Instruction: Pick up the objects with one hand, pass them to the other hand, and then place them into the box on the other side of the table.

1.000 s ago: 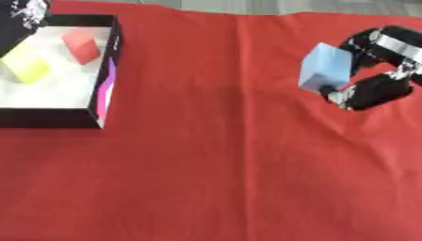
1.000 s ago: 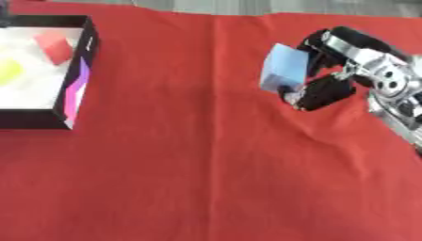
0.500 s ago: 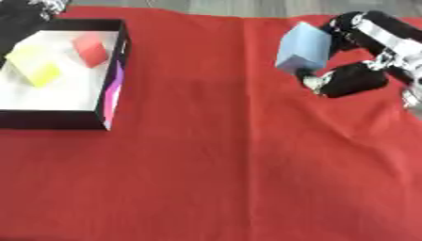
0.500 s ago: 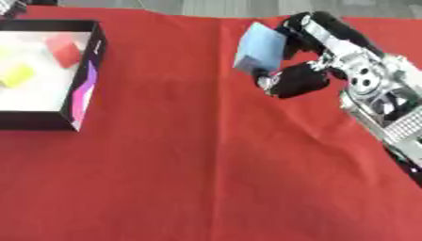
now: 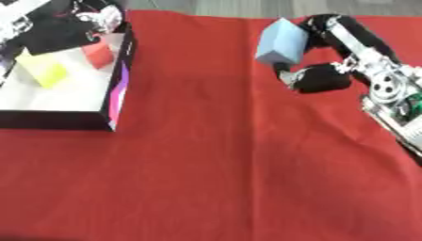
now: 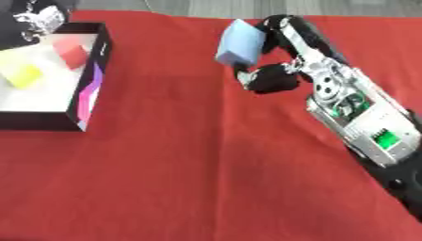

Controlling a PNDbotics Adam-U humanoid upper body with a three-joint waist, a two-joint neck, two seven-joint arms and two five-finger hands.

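My right hand [image 5: 323,78] is shut on a light blue block [image 5: 280,41], fingers curled over its far side and the thumb under it. It holds the block above the red cloth [image 5: 214,155], right of the middle at the far side. The black box [image 5: 116,99] with a white floor stands at the far left. A yellow block [image 5: 43,69] and a red block [image 5: 99,54] lie inside it. A black and silver shape, apparently my left hand [image 5: 97,14], shows at the box's far corner.
The silver forearm [image 6: 362,117] of my right arm crosses the right side of the cloth. The box's near wall [image 6: 41,120] stands up from the cloth. Bare grey floor [image 6: 206,5] shows beyond the far edge.
My right hand has carried the blue block leftward and toward the far edge, nearer the table's middle. The box and its blocks have stayed put.
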